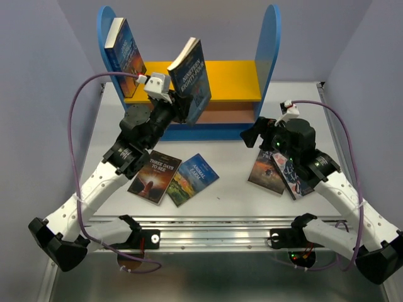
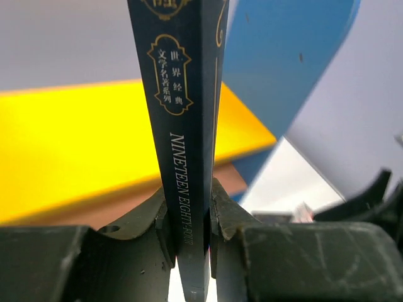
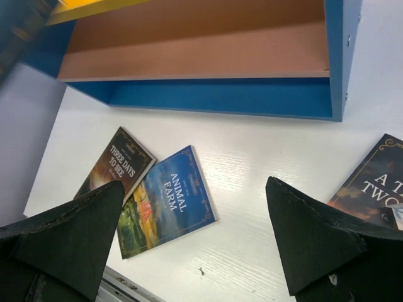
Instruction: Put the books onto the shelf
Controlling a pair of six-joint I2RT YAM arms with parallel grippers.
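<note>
Left pincer (image 2: 192,236), nearest the lens, is shut tight on the bottom end of the Nineteen Eighty-Four book (image 2: 182,126). It holds the book upright but tilted, centre-left in the overhead view, just in front of the shelf's (image 1: 271,56) yellow board (image 1: 236,75). So low a hold on a thin paperback could let it swing or slip. Its corner might catch the board's edge, or it may flop over once freed, with nothing beside it. 1 book (image 1: 124,47) leans on the blue panel at upper left. Right pincer (image 3: 195,189) gapes empty above the tabletop (image 3: 252,163), where 4 more books (image 1: 153,176) lie.
</note>
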